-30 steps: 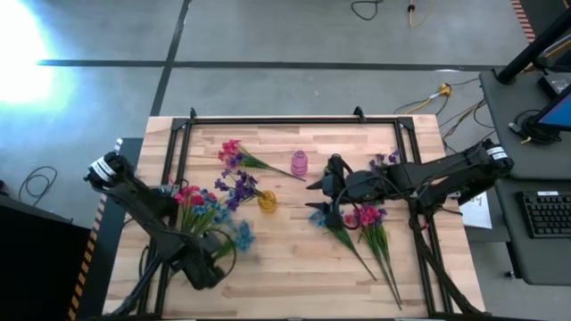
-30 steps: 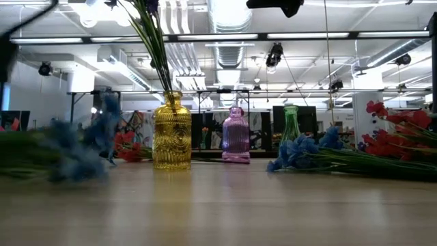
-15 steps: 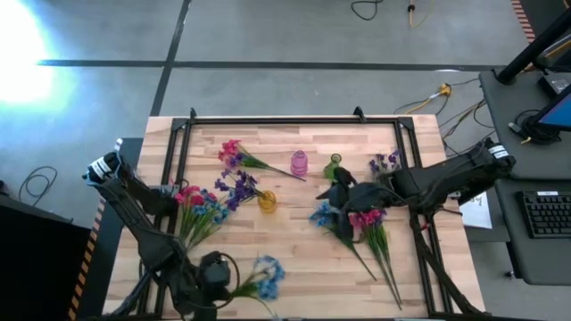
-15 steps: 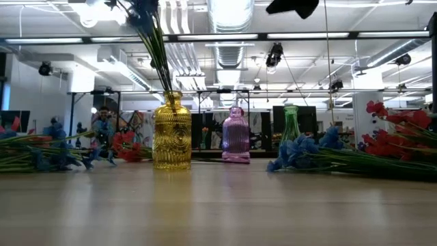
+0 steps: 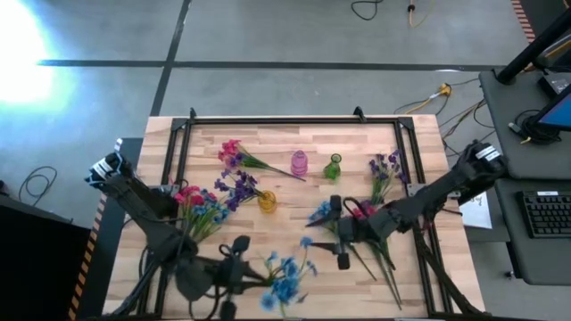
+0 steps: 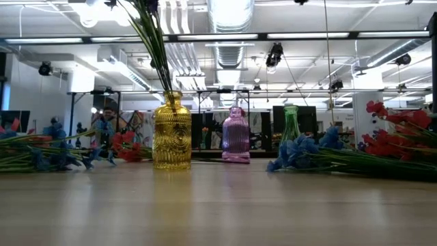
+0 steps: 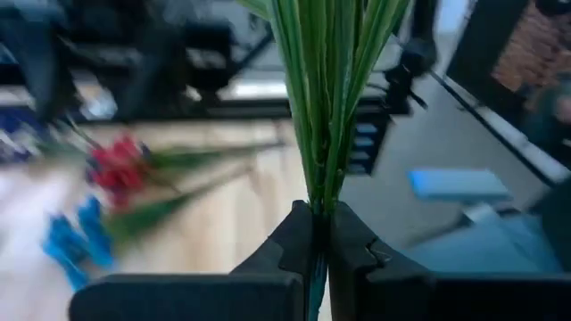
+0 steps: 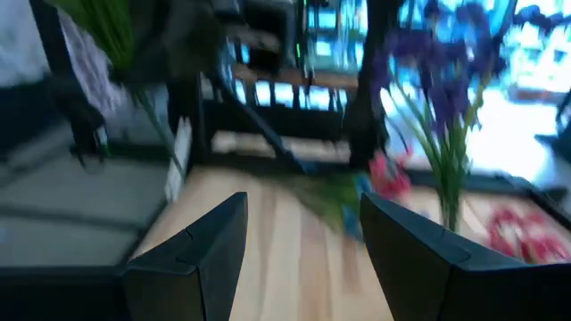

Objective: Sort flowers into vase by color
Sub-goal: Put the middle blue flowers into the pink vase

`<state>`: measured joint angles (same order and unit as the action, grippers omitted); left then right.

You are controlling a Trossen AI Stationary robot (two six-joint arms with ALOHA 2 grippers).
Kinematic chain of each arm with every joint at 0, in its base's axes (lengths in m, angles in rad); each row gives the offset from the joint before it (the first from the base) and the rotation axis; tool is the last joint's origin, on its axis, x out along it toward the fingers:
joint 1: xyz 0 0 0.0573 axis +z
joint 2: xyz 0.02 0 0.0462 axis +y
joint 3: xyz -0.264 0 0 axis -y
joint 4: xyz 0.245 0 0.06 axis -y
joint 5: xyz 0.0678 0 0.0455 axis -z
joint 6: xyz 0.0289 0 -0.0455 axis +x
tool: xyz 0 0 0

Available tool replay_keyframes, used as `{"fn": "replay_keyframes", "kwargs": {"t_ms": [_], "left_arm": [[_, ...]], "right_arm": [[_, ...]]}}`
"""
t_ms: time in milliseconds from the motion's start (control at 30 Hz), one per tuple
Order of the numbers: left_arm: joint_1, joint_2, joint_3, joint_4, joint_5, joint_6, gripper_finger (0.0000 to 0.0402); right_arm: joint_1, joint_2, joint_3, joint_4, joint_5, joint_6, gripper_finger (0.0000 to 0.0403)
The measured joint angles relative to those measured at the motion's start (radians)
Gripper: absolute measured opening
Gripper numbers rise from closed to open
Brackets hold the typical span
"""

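Observation:
My left gripper (image 5: 241, 270) hangs near the table's near edge, left of centre, shut on a blue flower sprig (image 5: 285, 278) whose blooms point toward the table's right. My right gripper (image 5: 339, 236) hovers open and empty over the near centre, beside a pile of red and blue flowers (image 5: 361, 218) lying on the table. At mid-table stand a yellow vase (image 5: 267, 201) with purple flowers in it, a pink vase (image 5: 299, 163) and a green vase (image 5: 333, 168). More flowers (image 5: 198, 209) lie at the left. My left gripper pinches the sprig's bundled green stems (image 7: 319, 201) between its two fingers. The stems run up through the jaw, across the fingers. The sprig is lifted clear of the table, its blue blooms (image 5: 287, 281) out toward the table's right.
A pink and purple sprig (image 5: 236, 153) lies at the far left and purple flowers (image 5: 384, 169) at the far right. A black frame (image 5: 294, 119) runs along the table's far edge. Bare wood (image 6: 218, 205) shows along the near side.
My left gripper has risen and gone toward the table's right along the near edge, rolling as it went. The blue sprig has come up clear of the table and now points right. My right gripper has moved from beside the green vase toward the near edge.

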<state>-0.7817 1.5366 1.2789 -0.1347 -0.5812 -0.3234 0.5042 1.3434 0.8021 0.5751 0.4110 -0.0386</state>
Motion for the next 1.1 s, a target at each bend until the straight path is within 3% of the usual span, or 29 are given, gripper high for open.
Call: {"fn": "replay_keyframes", "kwargs": {"t_ms": [233,433,633,800,933,1100], "left_arm": [[0.08,0.024,-0.003,0.055,-0.031,0.032,0.0],[0.114,0.048,-0.003,0.065,-0.105,0.023,0.0],[0.128,0.058,-0.003,0.064,-0.115,0.023,0.0],[0.132,0.058,-0.003,0.067,-0.194,0.012,0.0],[0.133,0.058,-0.003,0.066,-0.213,0.009,0.0],[0.135,0.058,-0.003,0.067,-0.214,0.01,0.0]], "right_arm": [[0.006,0.093,0.01,0.225,-0.092,-0.028,0.021],[0.006,0.151,0.071,0.239,-0.105,-0.025,0.0214],[0.006,0.179,0.124,0.246,-0.105,-0.032,0.0259],[-0.001,0.2,0.167,0.249,-0.105,-0.039,0.0286],[-0.009,0.235,0.197,0.237,-0.098,-0.056,0.0276],[-0.032,0.247,0.219,0.245,-0.094,-0.042,0.023]]}}
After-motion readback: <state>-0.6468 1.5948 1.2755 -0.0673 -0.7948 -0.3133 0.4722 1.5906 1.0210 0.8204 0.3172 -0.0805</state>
